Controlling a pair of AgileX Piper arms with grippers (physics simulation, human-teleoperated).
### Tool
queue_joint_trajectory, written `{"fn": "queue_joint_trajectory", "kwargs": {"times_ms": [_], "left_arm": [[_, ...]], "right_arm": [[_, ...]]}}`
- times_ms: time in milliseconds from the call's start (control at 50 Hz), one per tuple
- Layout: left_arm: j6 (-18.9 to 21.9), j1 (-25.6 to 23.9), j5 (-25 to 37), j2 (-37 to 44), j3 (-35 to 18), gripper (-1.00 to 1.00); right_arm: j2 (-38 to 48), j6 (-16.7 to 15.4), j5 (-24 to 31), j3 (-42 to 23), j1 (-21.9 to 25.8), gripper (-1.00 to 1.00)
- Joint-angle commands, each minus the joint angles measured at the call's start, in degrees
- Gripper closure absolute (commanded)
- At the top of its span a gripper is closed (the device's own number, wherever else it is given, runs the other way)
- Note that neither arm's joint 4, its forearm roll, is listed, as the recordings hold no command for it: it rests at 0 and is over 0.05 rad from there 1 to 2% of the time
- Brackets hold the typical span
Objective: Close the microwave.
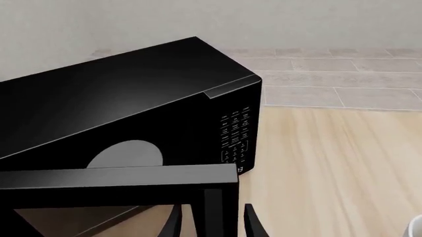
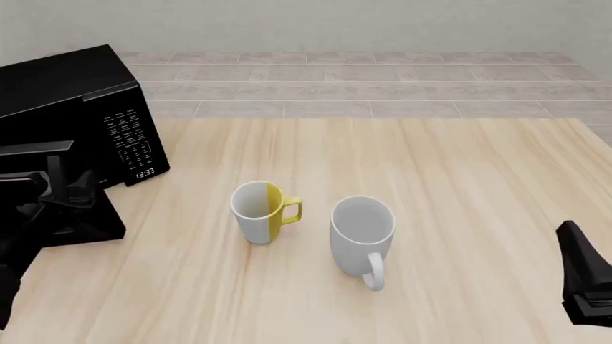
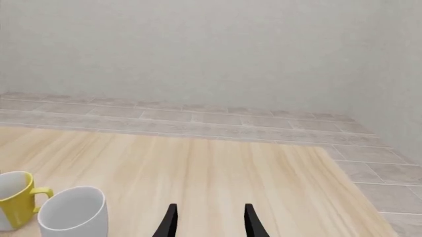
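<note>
The microwave [image 2: 67,93] is a glossy black box at the table's far left, with a white-marked keypad [image 2: 129,140] and a clock reading 13:33. Its dark door [image 2: 72,215] stands swung out toward the near side. In the left wrist view the door's top edge [image 1: 118,177] crosses in front of the cavity, where a grey turntable [image 1: 125,154] shows. My left gripper [image 1: 212,227] is open, its fingers [image 1: 173,224] straddling the door's free edge without clamping it. My right gripper [image 3: 209,224] is open and empty, low at the table's near right, far from the microwave.
A white-and-yellow mug [image 2: 258,211] and a larger white mug [image 2: 363,229] stand side by side mid-table, right of the open door. The right arm [image 2: 585,283] sits at the near right corner. A tiled ledge and a wall run behind the table.
</note>
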Motion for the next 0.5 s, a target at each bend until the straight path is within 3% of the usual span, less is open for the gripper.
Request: {"fn": "queue_joint_trajectory", "kwargs": {"times_ms": [20, 500], "left_arm": [[0.76, 0.43, 1.12, 2.24, -3.53, -1.00], [1.86, 0.77, 1.27, 4.09, -5.21, -1.00]], "right_arm": [[0.00, 0.02, 0.05, -0.07, 0.18, -1.00], [-0.01, -0.06, 0.02, -0.08, 0.15, -1.00]]}}
